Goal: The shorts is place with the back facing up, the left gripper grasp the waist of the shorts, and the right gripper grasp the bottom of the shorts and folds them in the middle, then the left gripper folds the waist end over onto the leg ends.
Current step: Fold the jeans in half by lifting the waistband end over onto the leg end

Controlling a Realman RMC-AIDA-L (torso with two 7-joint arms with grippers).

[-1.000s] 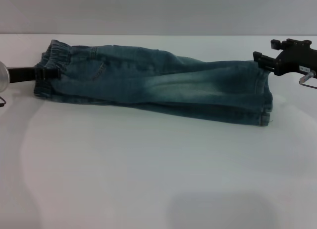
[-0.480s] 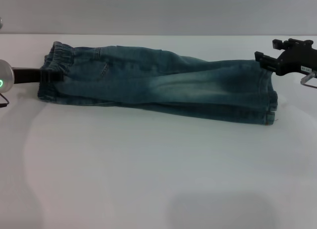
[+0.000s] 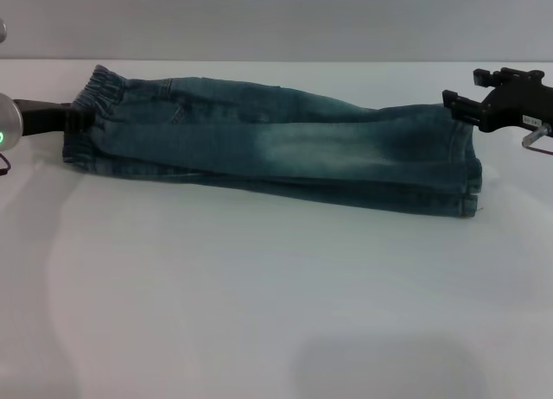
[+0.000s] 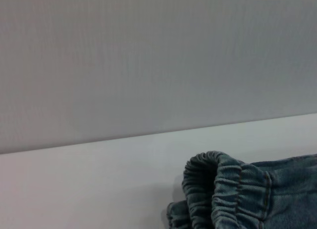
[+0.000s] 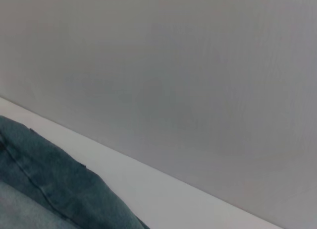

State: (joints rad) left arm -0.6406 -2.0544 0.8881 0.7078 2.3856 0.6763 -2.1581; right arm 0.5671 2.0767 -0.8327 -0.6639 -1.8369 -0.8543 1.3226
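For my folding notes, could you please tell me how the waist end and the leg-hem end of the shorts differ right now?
The gathered elastic waist of the blue faded denim shorts is ruffled and narrower; the straight stitched leg hems are flat and wider. The waist lies at the robot's left by the left tool; the hems lie at its right by the right tool. Both rest on the white table.
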